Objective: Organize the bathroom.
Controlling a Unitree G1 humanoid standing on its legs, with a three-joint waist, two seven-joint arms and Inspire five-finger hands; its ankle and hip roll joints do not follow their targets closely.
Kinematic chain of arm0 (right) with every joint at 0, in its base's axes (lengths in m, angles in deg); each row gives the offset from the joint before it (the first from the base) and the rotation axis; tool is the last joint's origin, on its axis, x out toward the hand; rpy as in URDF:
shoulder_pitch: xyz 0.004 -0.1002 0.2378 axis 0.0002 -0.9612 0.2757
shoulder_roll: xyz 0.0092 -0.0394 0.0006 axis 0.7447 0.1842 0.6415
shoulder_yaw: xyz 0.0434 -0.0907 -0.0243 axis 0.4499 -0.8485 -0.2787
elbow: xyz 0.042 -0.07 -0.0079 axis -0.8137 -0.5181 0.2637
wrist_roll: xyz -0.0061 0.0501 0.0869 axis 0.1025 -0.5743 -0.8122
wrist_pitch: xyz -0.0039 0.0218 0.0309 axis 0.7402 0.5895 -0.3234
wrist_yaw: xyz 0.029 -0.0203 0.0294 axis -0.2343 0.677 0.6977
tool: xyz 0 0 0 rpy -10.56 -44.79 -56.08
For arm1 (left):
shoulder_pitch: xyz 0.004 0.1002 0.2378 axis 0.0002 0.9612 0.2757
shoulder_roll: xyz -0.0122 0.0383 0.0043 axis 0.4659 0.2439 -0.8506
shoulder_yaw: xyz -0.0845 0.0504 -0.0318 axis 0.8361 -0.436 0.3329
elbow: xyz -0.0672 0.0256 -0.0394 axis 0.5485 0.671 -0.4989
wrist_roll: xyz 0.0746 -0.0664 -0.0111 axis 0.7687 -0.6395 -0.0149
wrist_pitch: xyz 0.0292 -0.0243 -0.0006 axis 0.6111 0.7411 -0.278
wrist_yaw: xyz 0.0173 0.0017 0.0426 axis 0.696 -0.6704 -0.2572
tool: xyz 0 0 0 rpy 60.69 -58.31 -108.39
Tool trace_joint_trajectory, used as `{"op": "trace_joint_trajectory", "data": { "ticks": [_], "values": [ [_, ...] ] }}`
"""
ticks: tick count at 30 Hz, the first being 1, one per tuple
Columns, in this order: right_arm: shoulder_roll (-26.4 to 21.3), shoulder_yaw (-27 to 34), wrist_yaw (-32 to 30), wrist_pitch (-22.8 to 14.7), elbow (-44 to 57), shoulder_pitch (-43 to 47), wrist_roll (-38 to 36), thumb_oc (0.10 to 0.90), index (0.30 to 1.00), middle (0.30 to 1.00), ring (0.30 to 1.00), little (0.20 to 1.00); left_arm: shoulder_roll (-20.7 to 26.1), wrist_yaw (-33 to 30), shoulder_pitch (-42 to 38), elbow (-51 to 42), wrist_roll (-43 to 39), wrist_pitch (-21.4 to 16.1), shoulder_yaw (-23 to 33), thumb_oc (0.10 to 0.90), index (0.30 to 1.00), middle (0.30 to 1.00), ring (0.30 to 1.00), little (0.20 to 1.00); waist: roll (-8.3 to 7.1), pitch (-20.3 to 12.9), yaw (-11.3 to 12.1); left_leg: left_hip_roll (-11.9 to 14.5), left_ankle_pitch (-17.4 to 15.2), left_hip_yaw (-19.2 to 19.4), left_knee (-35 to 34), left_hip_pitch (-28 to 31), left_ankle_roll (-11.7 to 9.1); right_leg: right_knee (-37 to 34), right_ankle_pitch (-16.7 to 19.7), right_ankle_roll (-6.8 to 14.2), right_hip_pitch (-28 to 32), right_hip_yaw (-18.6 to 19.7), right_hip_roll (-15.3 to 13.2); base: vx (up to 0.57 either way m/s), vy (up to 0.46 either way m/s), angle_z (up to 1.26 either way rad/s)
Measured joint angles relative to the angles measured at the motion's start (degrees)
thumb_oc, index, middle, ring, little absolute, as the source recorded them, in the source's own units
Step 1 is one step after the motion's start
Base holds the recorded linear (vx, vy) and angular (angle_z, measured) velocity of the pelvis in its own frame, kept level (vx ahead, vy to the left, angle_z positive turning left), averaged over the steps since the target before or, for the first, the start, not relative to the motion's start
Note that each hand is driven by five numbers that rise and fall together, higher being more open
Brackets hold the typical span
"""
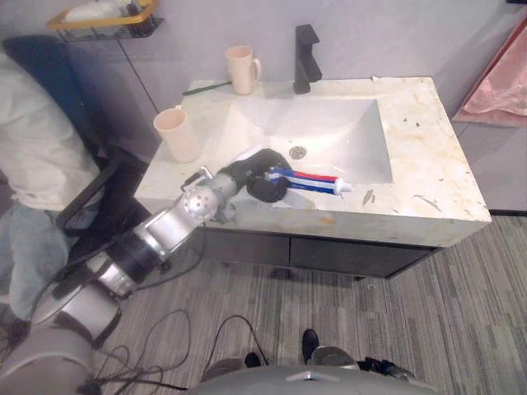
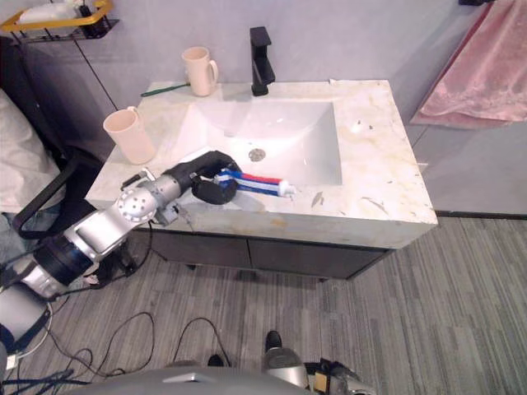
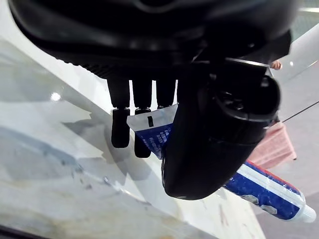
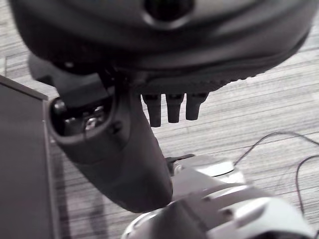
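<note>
A blue, red and white toothpaste tube [image 1: 317, 181] is held in my left hand above the sink's front rim, its white cap pointing right. My left hand [image 1: 257, 176] is at the tube's flat end. In the left wrist view the tube [image 3: 264, 191] passes between the thumb [image 3: 219, 134] and the fingers [image 3: 121, 129], which are curled down onto it. A peach cup [image 1: 177, 132] stands on the counter's left part. A second cup [image 1: 241, 67] stands at the back beside a green toothbrush [image 1: 206, 86]. My right hand [image 4: 149, 45] hangs over the floor with relaxed fingers, holding nothing.
A black faucet [image 1: 306, 58] stands behind the white basin [image 1: 329, 123]. On the wall at upper left hangs a wire shelf [image 1: 103, 23] with a yellow rim. A person in white [image 1: 33, 140] sits on a dark chair at left. A pink towel [image 1: 498, 82] hangs at right.
</note>
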Motion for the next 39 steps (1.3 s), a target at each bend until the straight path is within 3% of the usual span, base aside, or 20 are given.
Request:
{"op": "trace_joint_trajectory", "data": {
  "ticks": [3,5,7,8,9,11,13,14,16,18,19,22,23,25,27,31,34,36,38,39],
  "values": [
    [1.27,3.68,-2.34,-3.46,1.46,0.52,-5.53,0.800,0.900,0.900,0.900,0.900,-0.57,-0.18,0.46,-0.05,-0.91,-1.04,0.34,0.400,0.300,0.300,0.300,0.300,-0.93,0.58,-2.22,1.07,-2.63,0.32,6.57,-3.37,2.88,0.05,0.23,-0.49,0.34,-0.98,-0.81,-0.15,0.249,0.17],
    [2.19,9.26,-4.29,-7.41,-0.82,0.60,-10.53,0.800,0.900,0.900,0.900,0.900,-2.00,-1.51,0.50,-0.08,-3.44,-1.11,0.86,0.400,0.300,0.300,0.300,0.300,-0.43,0.38,-3.42,2.42,-3.27,1.04,1.62,-1.16,2.85,0.09,0.72,0.82,0.03,-1.33,-0.61,-0.12,0.251,0.12],
    [2.22,13.86,-7.26,-11.38,-2.57,0.69,-12.82,0.800,0.900,0.900,0.900,0.900,-3.19,-3.26,0.43,-0.12,-6.77,-1.12,1.41,0.400,0.300,0.300,0.300,0.300,1.72,-0.32,-4.91,3.10,-2.08,2.26,-7.53,2.81,2.30,0.11,1.32,2.00,-0.80,-1.37,0.38,-0.13,0.235,0.03],
    [2.20,14.99,-8.27,-12.23,-2.57,0.41,-12.83,0.800,0.900,0.900,0.900,0.900,-3.64,-3.84,0.42,-0.13,-7.24,-1.12,1.65,0.400,0.300,0.300,0.300,0.300,2.02,-0.34,-5.35,3.10,-2.07,2.81,-10.14,3.80,2.34,0.11,1.22,2.40,-1.05,-1.39,0.69,-0.15,0.239,0.02],
    [2.42,15.88,-11.54,-14.74,-2.31,-0.11,-12.68,0.800,0.900,0.900,0.900,0.900,-4.54,-5.62,0.41,-0.28,-7.71,-1.13,2.19,0.400,0.300,0.300,0.300,0.300,1.75,-0.24,-6.06,2.94,-2.07,3.12,-14.14,4.99,2.60,0.09,1.90,3.58,-2.20,-1.26,0.88,-0.12,0.189,-0.04],
    [2.52,16.33,-15.30,-16.50,0.13,-0.67,-12.68,0.800,0.900,0.900,0.900,0.900,-4.56,-7.05,0.43,-0.34,-8.98,-1.12,2.22,0.400,0.300,0.300,0.300,0.300,0.86,0.12,-6.19,1.70,-1.67,3.72,-14.99,5.02,3.23,0.10,2.61,4.59,-2.91,-0.44,-0.16,-0.12,0.185,-0.14],
    [2.52,16.33,-15.30,-16.50,0.13,-0.67,-12.68,0.800,0.900,0.900,0.900,0.900,-4.56,-7.05,0.43,-0.34,-8.98,-1.12,2.22,0.400,0.300,0.300,0.300,0.300,0.86,0.12,-6.19,1.70,-1.67,3.72,-14.99,5.02,3.23,0.10,2.61,4.59,-2.91,-0.44,-0.16,-0.04,0.062,-0.08],
    [2.57,17.74,-23.98,-20.80,8.98,-3.93,-11.62,0.800,0.900,0.900,0.900,0.900,-5.23,-9.77,0.61,-0.34,-9.38,-0.97,2.72,0.400,0.300,0.300,0.300,0.300,0.29,0.40,-7.67,-1.32,-1.43,4.42,-16.12,5.41,4.72,0.09,3.72,6.37,-3.41,0.39,-3.07,-0.01,0.022,-0.09],
    [3.04,17.75,-25.51,-21.21,11.60,-3.89,-11.41,0.800,0.900,0.900,0.900,0.900,-5.62,-10.55,0.60,-0.86,-9.43,-0.97,3.80,0.400,0.300,0.300,0.300,0.300,-0.18,0.64,-8.04,-2.34,-1.54,4.45,-16.16,5.63,5.10,0.09,3.82,7.13,-3.27,0.62,-4.21,-0.24,0.349,-0.08],
    [5.29,18.27,-37.12,-22.62,26.99,-6.83,-6.65,0.800,0.900,0.900,0.900,0.900,-5.52,-14.25,0.61,-3.01,-11.31,-0.84,4.23,0.400,0.300,0.300,0.300,0.300,0.26,1.13,-8.27,-3.33,-1.88,5.25,-16.31,5.31,6.55,1.39,4.30,8.04,-4.84,2.14,-4.86,-0.20,0.286,-0.21],
    [6.03,17.65,-41.94,-25.84,30.04,-6.12,-1.84,0.800,0.900,0.900,0.900,0.900,-5.33,-15.66,0.61,-3.33,-12.20,-0.85,4.75,0.400,0.300,0.300,0.300,0.300,0.08,1.21,-9.57,-3.64,-1.96,5.65,-16.31,5.67,6.85,1.58,4.29,8.24,-4.76,2.50,-5.15,-0.10,0.139,-0.23],
    [5.82,19.06,-52.29,-28.69,37.91,-4.80,7.13,0.800,0.900,0.900,0.900,0.900,-5.46,-18.51,0.61,-5.63,-13.41,-1.06,5.58,0.400,0.300,0.300,0.300,0.300,-0.21,1.09,-10.37,-4.04,-2.29,6.16,-16.32,6.15,7.09,1.69,4.30,8.83,-4.75,3.36,-5.44,-0.08,0.130,-0.13],
    [5.17,21.00,-56.72,-29.48,45.51,-5.70,11.13,0.800,0.900,0.900,0.900,0.900,-5.31,-20.03,0.64,-7.77,-13.42,-1.06,6.56,0.400,0.300,0.300,0.300,0.300,-0.17,1.13,-10.71,-4.11,-2.32,6.30,-16.32,5.92,7.14,1.67,4.43,9.08,-4.99,3.42,-5.49,-0.06,0.121,-0.01],
    [3.64,24.34,-60.65,-29.64,53.24,-5.95,17.08,0.800,0.900,0.900,0.900,0.900,-5.47,-20.72,0.63,-8.68,-13.36,-1.60,8.74,0.400,0.300,0.300,0.300,0.300,-0.35,1.15,-11.28,-3.98,-2.49,6.63,-16.33,6.04,7.11,1.66,4.46,9.14,-4.99,3.60,-5.28,-0.04,0.126,-0.08],
    [-1.35,29.69,-63.42,-28.92,64.51,-6.10,22.90,0.800,0.900,0.900,0.900,0.900,-5.21,-21.42,0.63,-8.85,-13.39,-1.66,11.61,0.400,0.300,0.300,0.300,0.300,-0.22,1.12,-11.99,-3.99,-2.71,7.11,-16.34,6.29,7.19,1.64,4.47,9.16,-4.95,4.19,-5.17,-0.05,0.124,-0.15],
    [-13.79,43.15,-66.00,-31.63,74.53,-4.31,39.23,0.800,0.900,0.900,0.900,0.900,-2.84,-22.80,0.64,-8.80,-14.44,-1.66,13.47,0.400,0.300,0.300,0.300,0.300,-0.41,1.13,-12.59,-3.78,-3.18,8.14,-16.37,6.88,7.26,1.71,4.48,9.17,-4.78,4.91,-4.88,-0.02,0.105,-0.13],
    [-20.59,47.53,-66.18,-37.19,80.15,1.59,47.60,0.800,0.900,0.900,0.900,0.900,-0.99,-23.27,0.81,-8.60,-18.85,-1.40,13.38,0.400,0.300,0.300,0.300,0.300,-0.61,1.01,-12.83,-3.52,-3.43,8.60,-16.37,7.88,7.30,1.82,4.49,9.19,-4.19,5.06,-4.55,-0.01,0.055,-0.10],
    [-22.07,45.00,-63.47,-42.71,82.08,7.42,46.20,0.800,0.900,0.900,0.900,0.900,-1.08,-23.66,0.91,-7.89,-21.24,-1.95,13.43,0.400,0.300,0.300,0.300,0.300,-0.84,0.91,-12.33,-3.39,-3.58,8.63,-16.53,8.31,7.21,1.95,4.51,9.19,-3.85,4.90,-4.43,0.02,0.050,-0.04],
    [-22.54,39.03,-53.40,-47.45,82.18,14.45,38.67,0.800,0.900,0.900,0.900,0.900,-2.03,-23.69,0.92,-7.27,-22.95,-2.03,13.31,0.400,0.300,0.300,0.300,0.300,-0.74,0.84,-11.68,-3.28,-3.54,8.54,-16.40,8.73,7.21,2.25,4.50,9.19,-3.57,4.77,-4.33,0.02,0.021,0.01],
    [-22.34,36.09,-48.48,-47.93,82.24,15.80,34.20,0.800,0.900,0.900,0.900,0.900,-2.49,-23.66,0.92,-7.16,-23.34,-2.16,13.31,0.400,0.300,0.300,0.300,0.300,-0.70,0.81,-11.46,-3.22,-3.41,8.29,-16.33,8.71,7.28,2.39,4.49,9.17,-3.56,4.88,-4.27,0.00,0.021,0.09]
  ]
}}
